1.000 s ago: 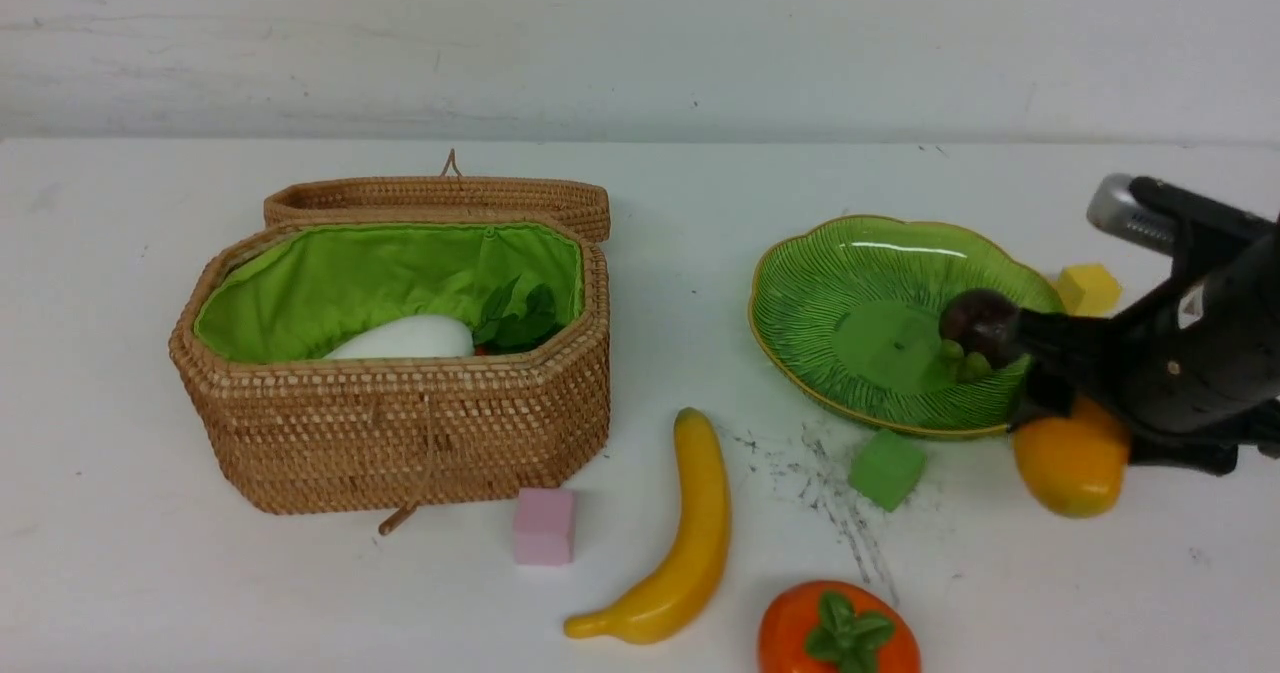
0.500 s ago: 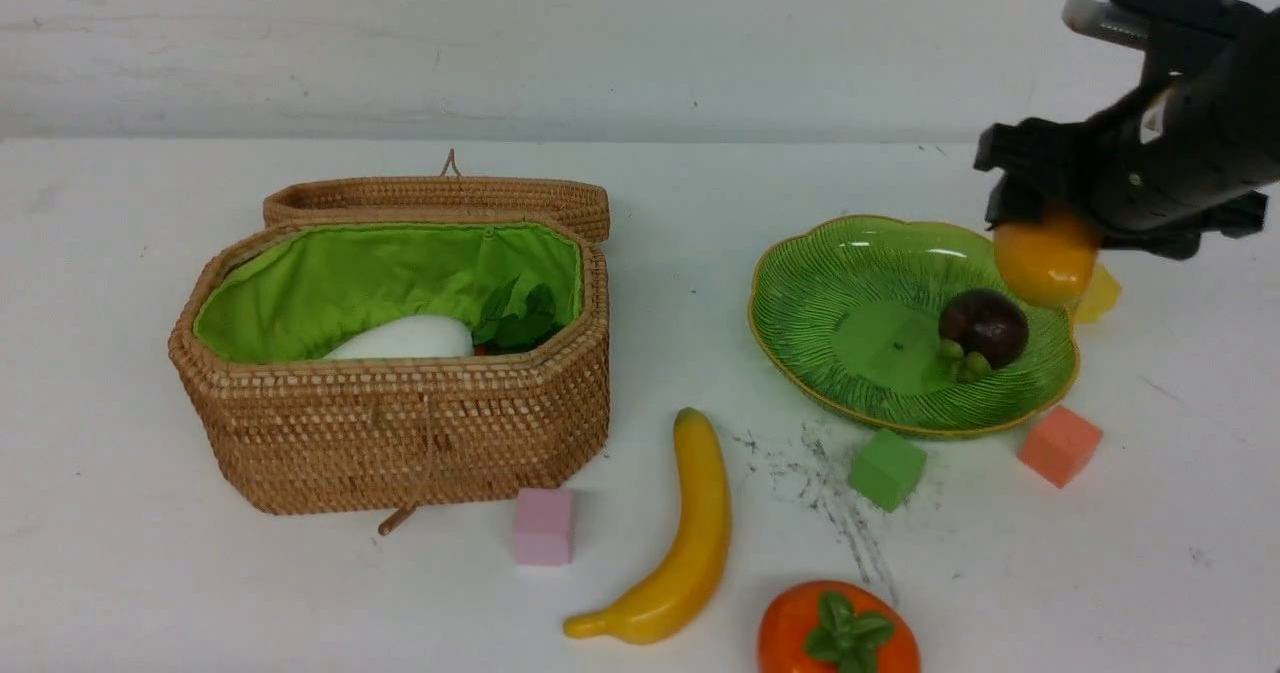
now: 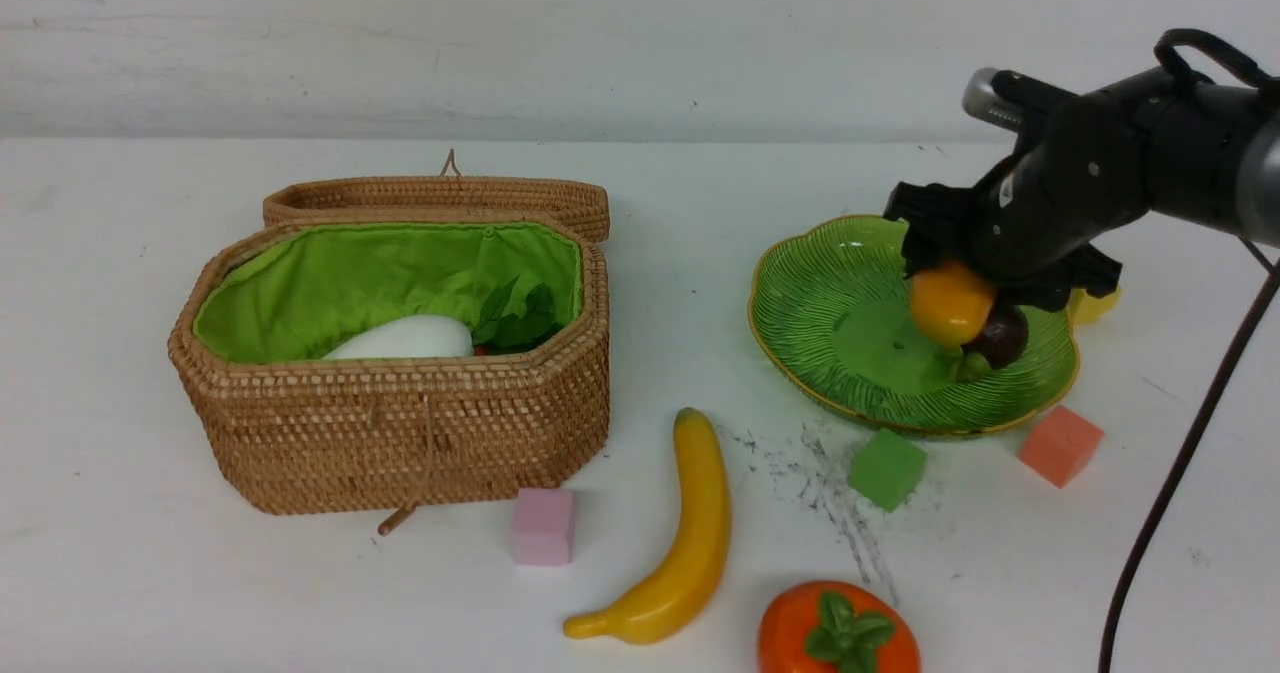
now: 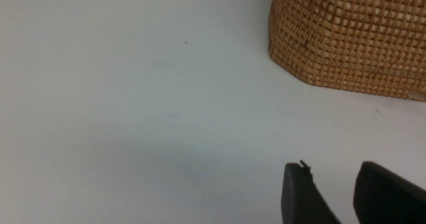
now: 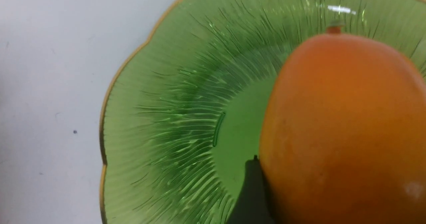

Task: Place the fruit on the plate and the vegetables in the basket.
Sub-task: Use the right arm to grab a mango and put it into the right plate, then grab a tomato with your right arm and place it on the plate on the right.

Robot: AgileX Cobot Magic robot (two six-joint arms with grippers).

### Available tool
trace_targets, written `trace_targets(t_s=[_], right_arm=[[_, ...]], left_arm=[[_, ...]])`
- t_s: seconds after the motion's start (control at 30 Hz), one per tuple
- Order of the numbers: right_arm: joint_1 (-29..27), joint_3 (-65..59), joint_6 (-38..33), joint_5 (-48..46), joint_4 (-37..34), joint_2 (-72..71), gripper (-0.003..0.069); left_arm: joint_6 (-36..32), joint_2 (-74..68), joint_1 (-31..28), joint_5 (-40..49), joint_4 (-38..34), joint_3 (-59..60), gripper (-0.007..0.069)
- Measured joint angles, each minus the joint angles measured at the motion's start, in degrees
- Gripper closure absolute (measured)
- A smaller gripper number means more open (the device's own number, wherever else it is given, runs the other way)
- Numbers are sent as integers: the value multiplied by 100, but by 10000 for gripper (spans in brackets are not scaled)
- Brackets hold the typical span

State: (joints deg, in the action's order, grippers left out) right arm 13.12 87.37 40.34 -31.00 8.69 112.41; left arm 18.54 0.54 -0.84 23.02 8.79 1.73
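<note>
My right gripper (image 3: 948,278) is shut on the orange-yellow mango (image 3: 950,305) and holds it just above the green plate (image 3: 820,293), beside the dark purple-brown ball (image 3: 1005,337) lying in the plate. In the right wrist view the mango (image 5: 346,127) fills the jaws over the plate (image 5: 166,117). The banana (image 3: 690,533) and the orange-red round fruit (image 3: 838,631) lie on the table near the front. The open basket (image 3: 400,433) holds the white eggplant (image 3: 405,338) and green leaves (image 3: 515,315). The purple eggplant is not visible. My left gripper (image 4: 329,170) is open and empty above the table near the basket's wall (image 4: 349,34).
The basket's lid (image 3: 440,198) lies open behind it. Foam cubes are on the table: pink (image 3: 544,525) before the basket, green (image 3: 886,468) and salmon (image 3: 1060,445) before the plate, yellow (image 3: 1095,303) behind my right gripper. Dark scuff marks (image 3: 830,493) are on the tabletop.
My right gripper lifted the mango from the table at the plate's front right, carried it up, then left and down over the plate. The salmon cube came into view.
</note>
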Motion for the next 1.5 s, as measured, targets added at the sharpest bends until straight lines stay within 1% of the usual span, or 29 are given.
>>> trace_targets(t_s=[0.13, 0.23, 0.43, 0.57, 0.73, 0.83, 0.93, 1.07, 1.13, 1.17, 1.23, 1.37, 1.4, 1.43, 1.5], right_arm=[[0, 19, 4, -53, 0, 14, -3], [0, 26, 4, -148, 11, 14, -20], [0, 38, 4, -382, 26, -2, -2], [0, 38, -93, -759, 26, -215, 12], [0, 42, -747, -1479, -47, -718, 39], [0, 42, -1338, -2001, -114, -1116, 67], [0, -63, -1825, -2375, -129, -1604, 79], [0, -432, -1971, -2493, -342, -2155, 82], [0, -992, -2025, -2479, -869, -2613, 82], [0, -1096, -2025, -2463, -955, -2673, 82], [0, -1698, -2135, -2321, -1461, -2935, 82], [0, -2667, -2664, -2156, -2073, -3028, 82], [0, -2885, -2882, -2131, -2353, -3016, 82], [0, -2916, -2920, -2132, -2397, -3016, 82], [0, -3201, -3426, -2019, -3074, -2973, 82]], left_arm=[[0, 0, 0, 0, 0, 0, 386], [0, 0, 0, 0, 0, 0, 386], [0, 0, 0, 0, 0, 0, 386], [0, 0, 0, 0, 0, 0, 386], [0, 0, 0, 0, 0, 0, 386], [0, 0, 0, 0, 0, 0, 386], [0, 0, 0, 0, 0, 0, 386], [0, 0, 0, 0, 0, 0, 386], [0, 0, 0, 0, 0, 0, 386], [0, 0, 0, 0, 0, 0, 386], [0, 0, 0, 0, 0, 0, 386], [0, 0, 0, 0, 0, 0, 386], [0, 0, 0, 0, 0, 0, 386], [0, 0, 0, 0, 0, 0, 386], [0, 0, 0, 0, 0, 0, 386]])
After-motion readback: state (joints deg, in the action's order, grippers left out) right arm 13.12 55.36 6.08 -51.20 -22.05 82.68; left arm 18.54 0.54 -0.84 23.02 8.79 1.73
